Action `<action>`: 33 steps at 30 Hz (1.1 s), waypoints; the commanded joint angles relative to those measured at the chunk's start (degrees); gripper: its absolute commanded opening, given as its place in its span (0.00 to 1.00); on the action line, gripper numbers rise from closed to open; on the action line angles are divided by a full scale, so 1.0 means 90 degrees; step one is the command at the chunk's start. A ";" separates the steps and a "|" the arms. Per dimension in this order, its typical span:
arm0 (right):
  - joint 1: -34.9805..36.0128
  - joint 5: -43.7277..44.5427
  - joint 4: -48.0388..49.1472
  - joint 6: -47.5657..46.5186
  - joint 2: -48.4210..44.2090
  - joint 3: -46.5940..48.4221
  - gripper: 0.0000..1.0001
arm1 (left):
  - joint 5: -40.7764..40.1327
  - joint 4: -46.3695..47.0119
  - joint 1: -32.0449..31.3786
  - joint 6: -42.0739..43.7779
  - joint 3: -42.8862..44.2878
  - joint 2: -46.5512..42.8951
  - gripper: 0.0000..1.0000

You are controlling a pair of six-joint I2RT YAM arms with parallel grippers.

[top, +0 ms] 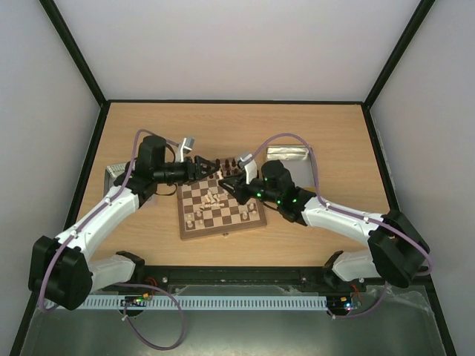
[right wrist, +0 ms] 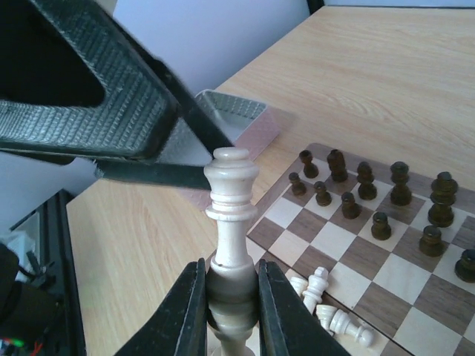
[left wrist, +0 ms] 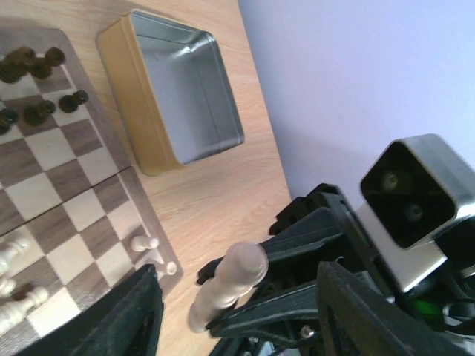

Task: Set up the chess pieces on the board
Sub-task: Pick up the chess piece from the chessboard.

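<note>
The board (top: 194,231) lies mid-table between the arms. My right gripper (right wrist: 230,267) is shut on the base of a tall pale chess piece (right wrist: 231,185) and holds it upright over the board's far edge. It also shows in the left wrist view (left wrist: 226,285). My left gripper (left wrist: 241,297) is open, its fingers on either side of that piece without touching it. In the top view the left gripper (top: 211,169) and right gripper (top: 231,182) meet tip to tip. Several pale pieces (right wrist: 330,300) lie toppled on the board; others stand (top: 194,219). Dark pieces (right wrist: 371,196) stand in rows.
An open metal tin (left wrist: 178,96) sits on the table beyond the board's right side, also seen from above (top: 288,153). Another tin (right wrist: 237,119) is left of the board (top: 115,172). Pale walls enclose the table.
</note>
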 commanded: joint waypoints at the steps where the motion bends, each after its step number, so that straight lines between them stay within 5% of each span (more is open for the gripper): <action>1: 0.0032 -0.0541 -0.0315 -0.0505 -0.0023 0.0270 0.13 | 0.0437 -0.0209 0.0040 0.0296 0.0292 0.0058 0.53; 21: 0.0037 -0.0633 -0.0481 -0.0348 0.0449 0.0611 0.14 | 0.0892 -0.0301 0.0052 0.0568 -0.0118 0.0498 0.26; 27: 0.0034 -0.0690 -0.0528 -0.0292 0.0546 0.0688 0.15 | 0.0803 -0.0356 0.0052 0.0608 -0.0163 0.0545 0.11; 33: 0.0035 -0.0727 -0.0631 0.0015 0.0511 0.0743 0.34 | 0.0754 -0.0253 0.0060 0.0431 -0.0107 0.0508 0.02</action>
